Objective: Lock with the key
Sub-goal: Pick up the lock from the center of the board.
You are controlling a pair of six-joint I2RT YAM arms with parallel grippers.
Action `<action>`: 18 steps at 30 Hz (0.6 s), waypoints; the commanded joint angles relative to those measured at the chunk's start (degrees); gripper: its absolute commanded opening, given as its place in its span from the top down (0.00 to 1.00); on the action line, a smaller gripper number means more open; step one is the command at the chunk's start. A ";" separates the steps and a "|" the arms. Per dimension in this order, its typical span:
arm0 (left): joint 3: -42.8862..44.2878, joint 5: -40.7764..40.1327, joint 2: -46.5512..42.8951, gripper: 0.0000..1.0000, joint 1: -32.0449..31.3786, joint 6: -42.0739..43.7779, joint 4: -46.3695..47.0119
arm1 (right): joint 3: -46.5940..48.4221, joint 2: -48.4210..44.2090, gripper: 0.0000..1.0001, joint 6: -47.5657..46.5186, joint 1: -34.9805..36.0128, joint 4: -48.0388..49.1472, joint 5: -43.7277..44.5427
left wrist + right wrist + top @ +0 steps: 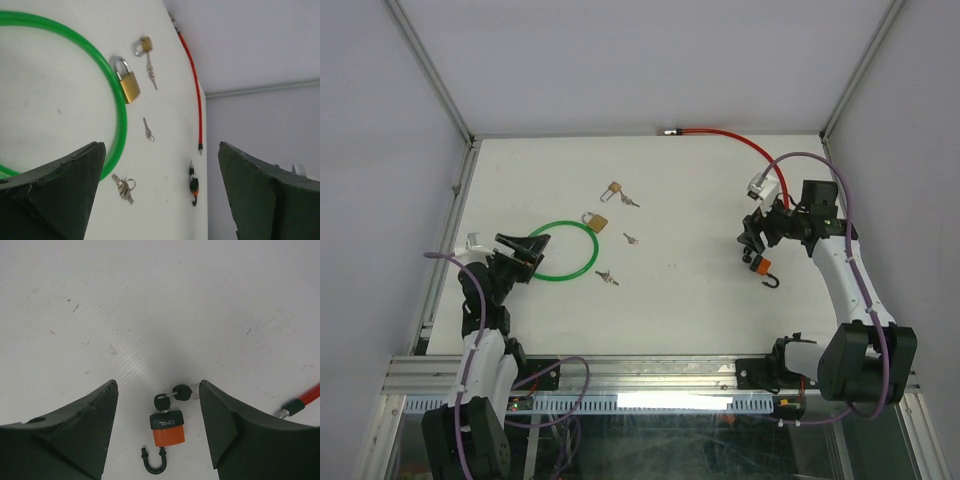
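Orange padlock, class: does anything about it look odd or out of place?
The orange padlock has its black shackle open: one leg joins the body, the other end is free. A key sits at the opposite end.

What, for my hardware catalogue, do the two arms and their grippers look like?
The left arm and right arm have white links with black joints, and a lilac cable loops along each. The left gripper and right gripper each carry two dark, matte, wedge-shaped fingers.
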 commanded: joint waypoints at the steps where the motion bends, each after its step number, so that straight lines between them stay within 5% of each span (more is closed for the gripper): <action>1: -2.11 13.69 -0.43 0.01 0.25 0.31 21.57 | -0.33 0.53 0.31 -1.42 -0.45 0.06 3.32; 6: -1.20 18.71 -1.53 0.01 -3.28 3.05 25.64 | -0.34 1.89 0.30 -2.19 -0.43 -0.44 5.72; 13: 0.70 13.82 -1.73 0.01 -17.07 10.78 26.62 | -0.53 3.37 0.30 -2.53 -0.40 -0.20 9.16; 18: -4.00 14.29 2.77 0.01 -17.78 4.89 42.22 | -0.66 4.30 0.29 -2.75 -0.44 -0.29 9.41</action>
